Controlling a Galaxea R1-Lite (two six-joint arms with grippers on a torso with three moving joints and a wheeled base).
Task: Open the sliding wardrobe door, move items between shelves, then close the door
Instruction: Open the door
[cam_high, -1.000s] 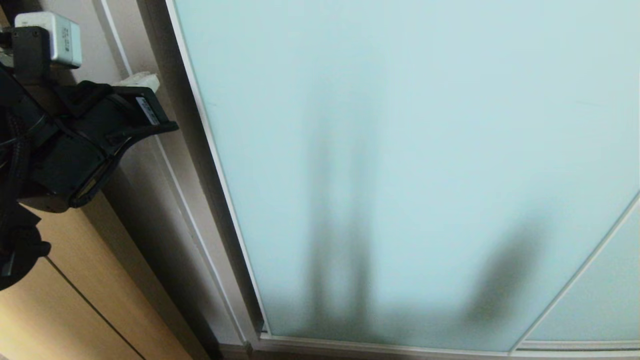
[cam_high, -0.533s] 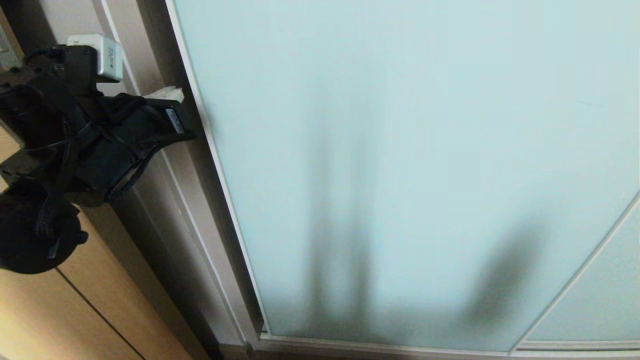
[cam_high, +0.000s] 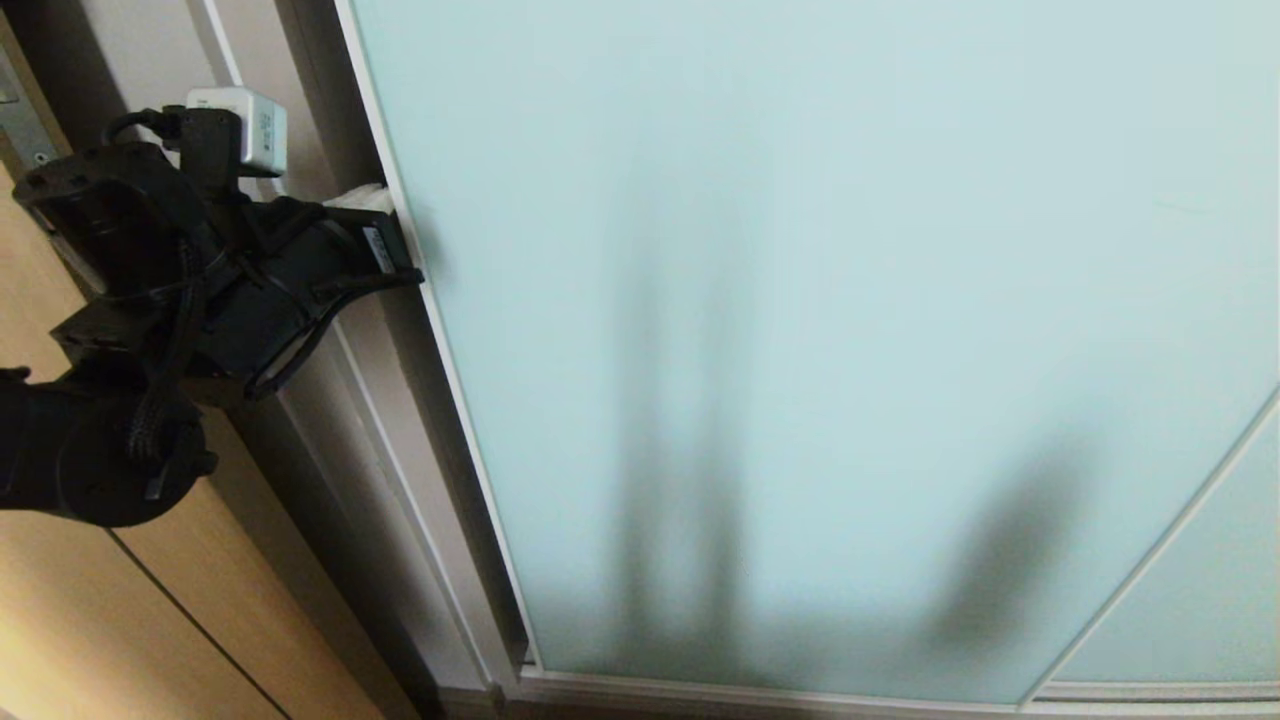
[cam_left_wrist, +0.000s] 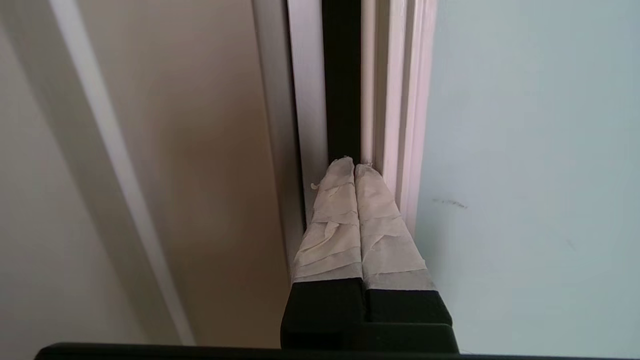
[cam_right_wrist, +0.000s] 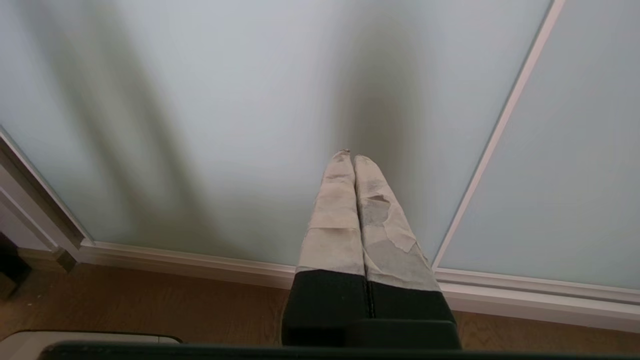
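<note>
The left arm reaches in from the left of the head view, its wrist camera uppermost; the left hand (cam_high: 385, 215) points forward with its taped fingers (cam_left_wrist: 340, 220) pressed together, holding nothing; the right hand (cam_right_wrist: 354, 157) has its taped fingers likewise together, empty.

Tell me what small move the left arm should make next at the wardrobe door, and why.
Probably ease the shut left gripper a little further into the dark gap beside the sliding wardrobe door. Its taped fingertips sit right at the frame edge, and the door looks closed.
</note>
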